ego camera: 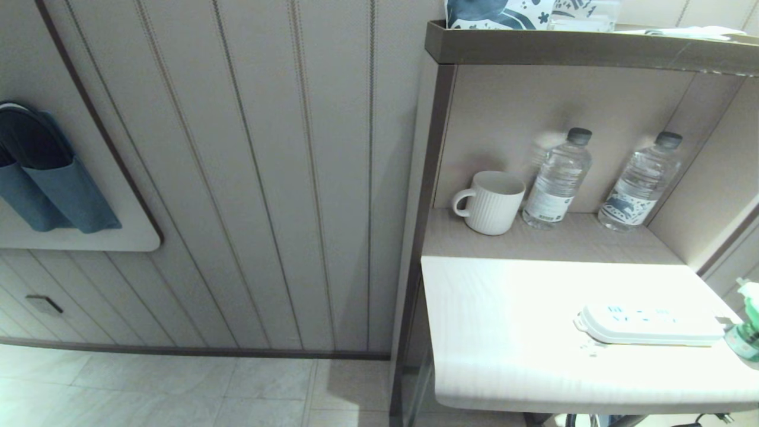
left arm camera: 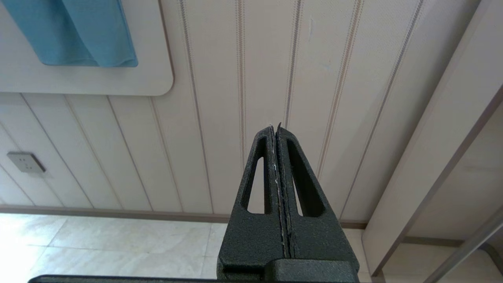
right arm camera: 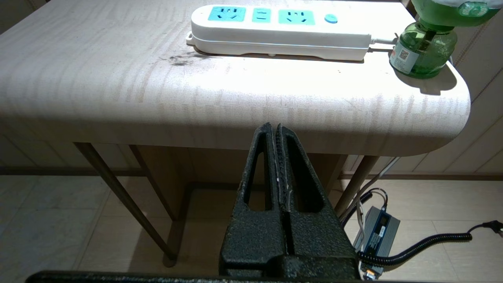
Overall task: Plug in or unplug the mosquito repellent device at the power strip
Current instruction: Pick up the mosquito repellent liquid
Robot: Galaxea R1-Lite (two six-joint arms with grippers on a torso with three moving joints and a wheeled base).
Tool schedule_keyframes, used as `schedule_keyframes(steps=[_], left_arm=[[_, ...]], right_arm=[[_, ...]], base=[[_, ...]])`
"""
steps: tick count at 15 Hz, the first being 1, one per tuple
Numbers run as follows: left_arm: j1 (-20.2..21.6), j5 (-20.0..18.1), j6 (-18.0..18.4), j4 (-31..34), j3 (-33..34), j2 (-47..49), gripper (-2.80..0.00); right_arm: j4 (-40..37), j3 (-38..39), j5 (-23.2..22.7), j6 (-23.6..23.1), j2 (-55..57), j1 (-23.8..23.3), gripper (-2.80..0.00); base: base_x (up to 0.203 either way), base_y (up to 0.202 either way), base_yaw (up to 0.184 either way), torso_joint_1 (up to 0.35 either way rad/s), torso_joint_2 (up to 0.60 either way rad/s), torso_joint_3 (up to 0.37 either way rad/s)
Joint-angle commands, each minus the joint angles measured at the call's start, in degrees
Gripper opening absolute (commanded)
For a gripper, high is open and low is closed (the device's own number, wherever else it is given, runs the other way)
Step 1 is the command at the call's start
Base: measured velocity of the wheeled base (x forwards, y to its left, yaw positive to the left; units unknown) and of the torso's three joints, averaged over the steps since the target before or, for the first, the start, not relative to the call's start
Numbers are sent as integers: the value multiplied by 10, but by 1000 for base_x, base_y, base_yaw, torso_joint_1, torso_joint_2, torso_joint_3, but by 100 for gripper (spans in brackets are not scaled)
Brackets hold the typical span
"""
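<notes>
Power strip lies flat on the pale desk, toward its right end, all light-blue sockets unoccupied, small blue button at the cord end. Mosquito repellent device stands upright on the desk's right corner, just beside the strip's cord end, not plugged in; translucent green bottle holds green liquid, white label with a QR-type code, text too small to read. In the shelf niche behind the desk: white ribbed mug, upright, handle to the left, contents not visible; next to it two clear water bottles with dark caps, left bottle just beside the mug, right bottle apart from it, both look nearly full, labels unreadable. Blue patterned item on top of the shelf unit, cut off by the frame edge. Blue fabric hangs on a wall panel to the left. Left gripper is fingers pressed together, holding nothing, facing the panelled wall. Right gripper is likewise closed and empty, below the desk's front edge, well short of the strip. Grey adapter box and coiled cable sit on the floor under the desk.
</notes>
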State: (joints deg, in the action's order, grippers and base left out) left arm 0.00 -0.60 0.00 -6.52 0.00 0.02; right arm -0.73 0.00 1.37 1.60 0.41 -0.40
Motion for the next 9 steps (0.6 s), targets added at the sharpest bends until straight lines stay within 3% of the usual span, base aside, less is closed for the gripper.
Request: schedule_keyframes(steps=[1, 9], left_arm=[[-1, 0, 0, -1, 0, 0, -280], [0, 0, 0, -1, 0, 0, -280]], right_arm=[[0, 0, 0, -1, 0, 0, -280], [0, 0, -2, -3, -2, 1, -280]], base=[[0, 0, 0, 0, 0, 0], [0, 0, 0, 0, 0, 0]])
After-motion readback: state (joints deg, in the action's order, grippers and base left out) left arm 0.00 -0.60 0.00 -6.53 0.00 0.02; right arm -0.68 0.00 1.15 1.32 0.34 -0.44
